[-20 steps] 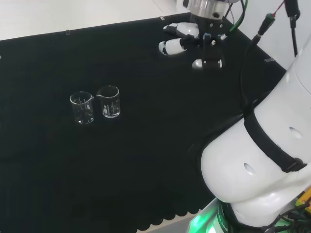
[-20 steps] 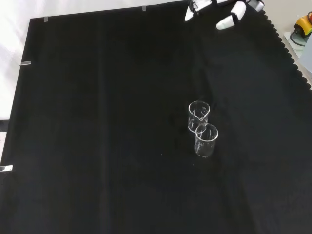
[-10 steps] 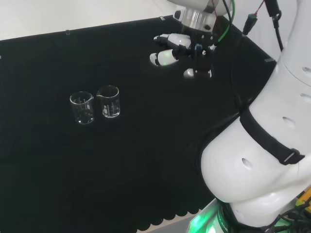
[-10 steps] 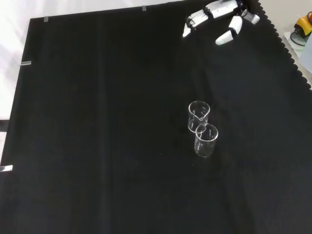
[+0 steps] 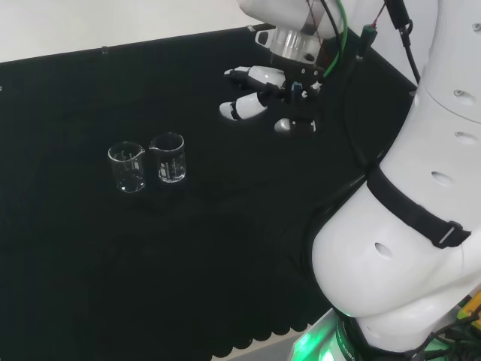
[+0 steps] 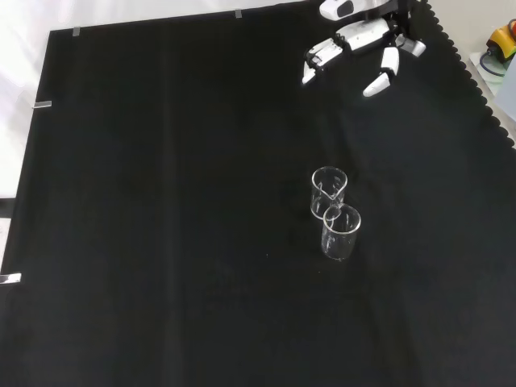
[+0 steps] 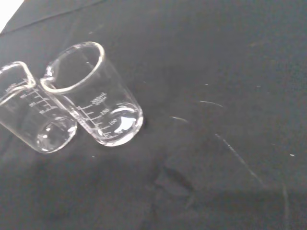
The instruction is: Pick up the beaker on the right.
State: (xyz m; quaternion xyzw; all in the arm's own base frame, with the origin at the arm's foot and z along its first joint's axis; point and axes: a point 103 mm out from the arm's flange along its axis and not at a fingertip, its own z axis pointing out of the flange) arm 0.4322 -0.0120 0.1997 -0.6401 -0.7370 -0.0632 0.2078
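Two clear glass beakers stand upright and close together on the black cloth. In the head view the right beaker (image 5: 169, 157) stands beside the left beaker (image 5: 127, 167). In the front view they stand one behind the other, the right beaker (image 6: 327, 193) farther off and the left beaker (image 6: 340, 232) nearer. The wrist view shows the nearer beaker (image 7: 94, 95) and its neighbour (image 7: 29, 116), both empty. My hand (image 5: 263, 89) hovers open to the right of the beakers in the head view, fingers stretched toward them, holding nothing. In the front view the hand (image 6: 360, 44) is at the top, well beyond the beakers.
The arm's white links (image 5: 409, 226) fill the right of the head view. The cloth's scalloped edge (image 6: 476, 81) runs down the right of the front view, with a yellow and red object (image 6: 504, 40) beyond it.
The hand has moved toward the beakers: leftward and lower in the head view, downward in the front view. The beakers have not moved.
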